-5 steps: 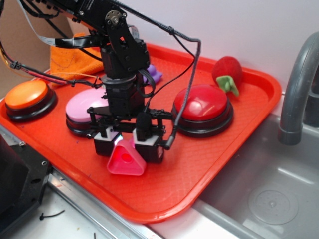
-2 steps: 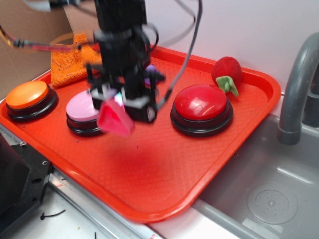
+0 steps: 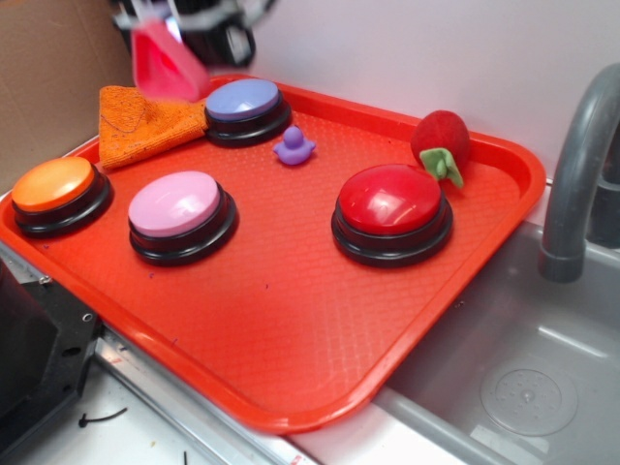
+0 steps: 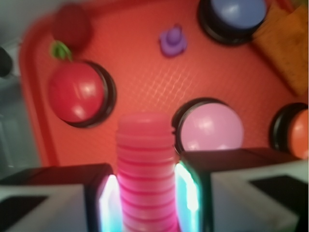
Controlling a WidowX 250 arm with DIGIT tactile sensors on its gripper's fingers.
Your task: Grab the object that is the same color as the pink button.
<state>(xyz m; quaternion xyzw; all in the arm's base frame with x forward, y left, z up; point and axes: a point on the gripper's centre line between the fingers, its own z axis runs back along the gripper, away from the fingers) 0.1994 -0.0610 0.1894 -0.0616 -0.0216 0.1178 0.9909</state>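
Now gripper [image 4: 147,193] up high over tray's [image 3: 320,387] far-left corner, well off the surface; a second ago it sat low near tray middle. Jaws pinching pink bolt [image 4: 146,174] by ribbed stub, head blurred in exterior view. Pink button [image 3: 176,203] uncovered again: glossy pale dome, black base, left-centre of tray. Tray plastic, fine waffle texture. Small purple duck [image 3: 294,145] near far edge.

Toy kitchen test bench: grey sink [image 3: 523,387], faucet [image 3: 581,165], red tray [image 3: 320,320] of buttons
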